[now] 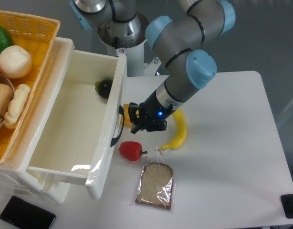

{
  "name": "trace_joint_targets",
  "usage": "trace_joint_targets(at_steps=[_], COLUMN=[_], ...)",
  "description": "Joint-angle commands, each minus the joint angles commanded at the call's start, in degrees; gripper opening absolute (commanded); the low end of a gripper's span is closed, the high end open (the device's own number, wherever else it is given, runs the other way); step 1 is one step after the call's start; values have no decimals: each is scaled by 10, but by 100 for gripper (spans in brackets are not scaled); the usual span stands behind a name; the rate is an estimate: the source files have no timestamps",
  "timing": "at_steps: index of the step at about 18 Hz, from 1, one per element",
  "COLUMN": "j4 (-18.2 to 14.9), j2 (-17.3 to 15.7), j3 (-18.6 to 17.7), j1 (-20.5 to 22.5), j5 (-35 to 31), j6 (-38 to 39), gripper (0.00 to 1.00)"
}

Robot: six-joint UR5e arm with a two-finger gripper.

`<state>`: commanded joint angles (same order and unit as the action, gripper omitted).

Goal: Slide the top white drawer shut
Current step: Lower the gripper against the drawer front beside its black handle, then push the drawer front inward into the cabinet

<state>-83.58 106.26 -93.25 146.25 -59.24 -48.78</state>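
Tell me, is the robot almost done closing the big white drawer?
Not yet. The top white drawer is wide open, a dark fruit inside. The gripper is next to its black handle, above the yellow pepper. The whole push is left.

arm: bent low over table | gripper (135, 118): pointing left | fingers: gap unclear
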Motion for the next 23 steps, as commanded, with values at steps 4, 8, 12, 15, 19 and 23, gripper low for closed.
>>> trace_joint_targets(at_steps=[4, 8, 12, 15, 19, 23], j4=[-7, -33, -36, -43, -48, -54], j2=[-2, -9, -11, -13, -18, -22], j3=[4, 16, 16, 16, 16, 16], j1=[-1, 0, -1, -3, -4, -9], j5=[1, 5, 9, 9, 11, 13], j6=[0, -4, -4, -4, -4, -4], gripper=[0, 0, 0, 0, 0, 0])
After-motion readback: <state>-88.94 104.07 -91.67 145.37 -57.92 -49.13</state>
